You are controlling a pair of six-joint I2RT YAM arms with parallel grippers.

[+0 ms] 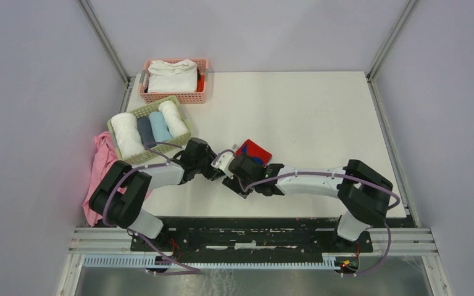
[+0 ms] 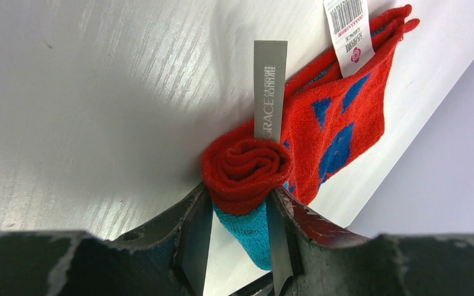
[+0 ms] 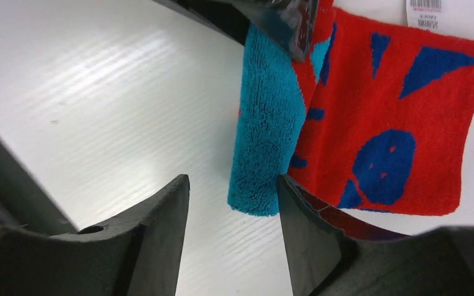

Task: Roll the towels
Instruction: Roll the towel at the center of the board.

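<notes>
Red towel (image 1: 254, 152) lies half-rolled at the table's (image 1: 321, 111) near middle. My left fingers (image 2: 191, 240) clamp its rolled end; my right fingers (image 3: 154, 228) stand apart around its teal end. One green basket (image 1: 154, 155) holds four rolled towels (image 1: 150, 126); one pink basket (image 1: 173, 97) holds folded white cloth (image 1: 173, 77).

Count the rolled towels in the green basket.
4, left to right in the green basket: big white roll, grey roll, light blue roll, smaller white roll. Others may hide underneath.

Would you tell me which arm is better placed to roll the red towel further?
Left. The left gripper clamps the rolled end of the red towel, flat cloth lying beyond it. The right gripper stands open by the roll's other end, holding nothing.
</notes>
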